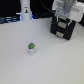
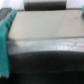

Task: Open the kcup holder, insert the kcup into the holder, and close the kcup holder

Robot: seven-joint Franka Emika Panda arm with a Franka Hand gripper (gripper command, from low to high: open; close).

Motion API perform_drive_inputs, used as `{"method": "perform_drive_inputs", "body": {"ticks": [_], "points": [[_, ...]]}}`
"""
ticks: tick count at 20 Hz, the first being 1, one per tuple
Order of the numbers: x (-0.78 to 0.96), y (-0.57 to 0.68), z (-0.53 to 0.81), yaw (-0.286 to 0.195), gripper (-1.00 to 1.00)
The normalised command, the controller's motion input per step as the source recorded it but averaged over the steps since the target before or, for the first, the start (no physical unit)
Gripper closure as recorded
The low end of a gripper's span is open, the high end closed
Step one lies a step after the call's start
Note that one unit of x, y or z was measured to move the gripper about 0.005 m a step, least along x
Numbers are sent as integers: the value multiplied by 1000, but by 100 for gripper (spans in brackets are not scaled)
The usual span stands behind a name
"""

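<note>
The kcup holder (image 1: 63, 28) is a black boxy unit at the back of the white table, on the exterior view's right. My gripper (image 1: 63, 21) hangs right above it, close to its top. In the wrist view the holder's pale top and dark front (image 2: 47, 55) fill the blurred picture. One teal finger (image 2: 5, 45) shows at the picture's edge and a bit of the other at the top right corner, so the jaws stand wide apart with nothing between them. The kcup (image 1: 31, 47), a tiny white pod with a green top, stands upright alone on the table, well apart from the holder.
A white bottle-like object (image 1: 25, 11) stands at the back on the exterior view's left, against a dark backdrop. The white table (image 1: 55, 62) spreads around the kcup.
</note>
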Motion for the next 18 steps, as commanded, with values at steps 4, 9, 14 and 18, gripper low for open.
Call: {"method": "perform_drive_inputs", "body": {"ticks": [4,9,14,18], "points": [[871,-139,260,-49,100],[929,-155,206,-54,100],[959,-214,288,-59,100],[960,-228,322,-64,100]]}}
